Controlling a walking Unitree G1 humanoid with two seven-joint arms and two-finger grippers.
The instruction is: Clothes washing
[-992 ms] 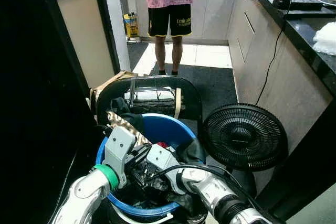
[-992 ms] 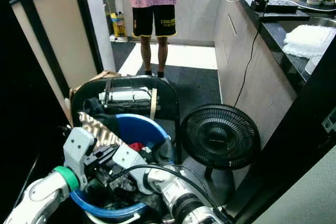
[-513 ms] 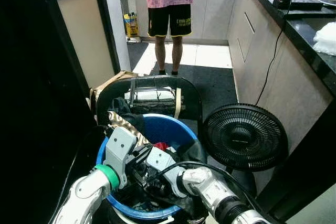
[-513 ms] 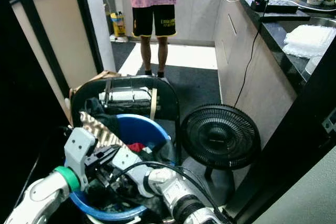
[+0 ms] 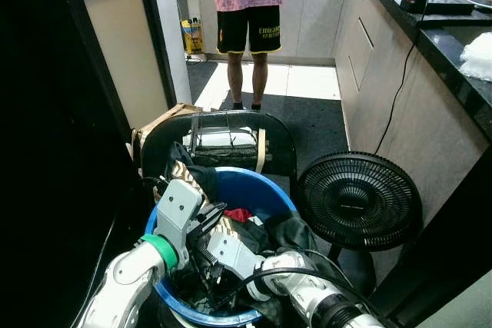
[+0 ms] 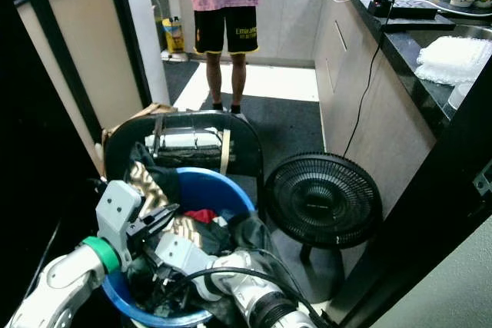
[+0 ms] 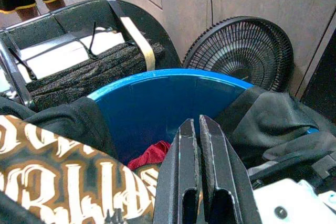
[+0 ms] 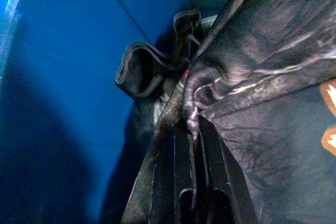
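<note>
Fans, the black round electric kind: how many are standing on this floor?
1. The black round electric fan stands on the floor beside the blue plastic laundry tub, against the kitchen cabinet. Others may be hidden.

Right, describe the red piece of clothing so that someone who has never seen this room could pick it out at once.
Start at the big blue tub on the seat of the dark chair, beside the black fan. Look inside, against its far blue wall: the red garment is a small crumpled bundle among the laundry. Everything around it is black or brown-patterned cloth, so it is the sole bright red patch.
</note>
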